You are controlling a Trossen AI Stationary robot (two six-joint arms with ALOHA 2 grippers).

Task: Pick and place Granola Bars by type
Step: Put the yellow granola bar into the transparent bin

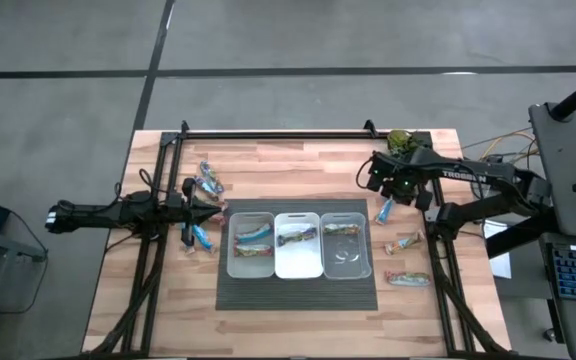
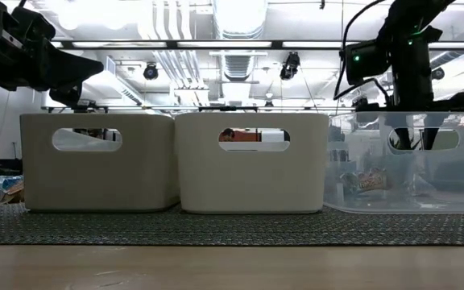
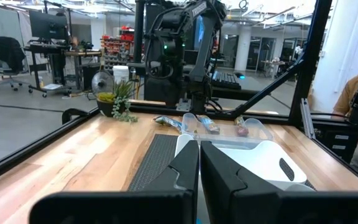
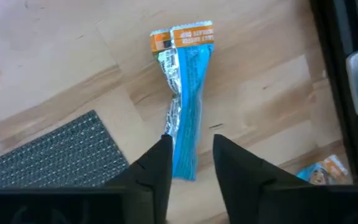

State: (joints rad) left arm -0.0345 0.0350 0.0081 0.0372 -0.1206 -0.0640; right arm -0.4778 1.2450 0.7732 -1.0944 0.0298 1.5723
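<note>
My right gripper [image 4: 190, 165] hangs over bare wood right of the mat [image 1: 298, 292], fingers apart, straddling the near end of a blue bar [image 4: 185, 106] with orange ends; I cannot tell if the fingers touch it. In the high view that blue bar [image 1: 385, 210] lies right of centre, just beside the clear bin [image 1: 346, 245], with open wood around it. Lower right of it lie 2 more bars, a tan one [image 1: 404, 243] and one with red marks [image 1: 408, 279], both well apart from the table's right edge. The green plant [image 1: 401, 141] sits at the upper right corner, close behind my right arm. My left gripper [image 1: 208, 211] points at the left bin [image 1: 252, 245] from the left, fingers pressed together, empty. A blue bar [image 1: 202, 236] lies just below it and a small cluster of bars [image 1: 209, 183] above it. The left bin and middle bin [image 1: 297, 245] each hold bars; the clear bin holds a bar too. The black frame rails hem both sides. White lettering "TROSSEN" [image 1: 462, 175] shows on my right arm.
</note>
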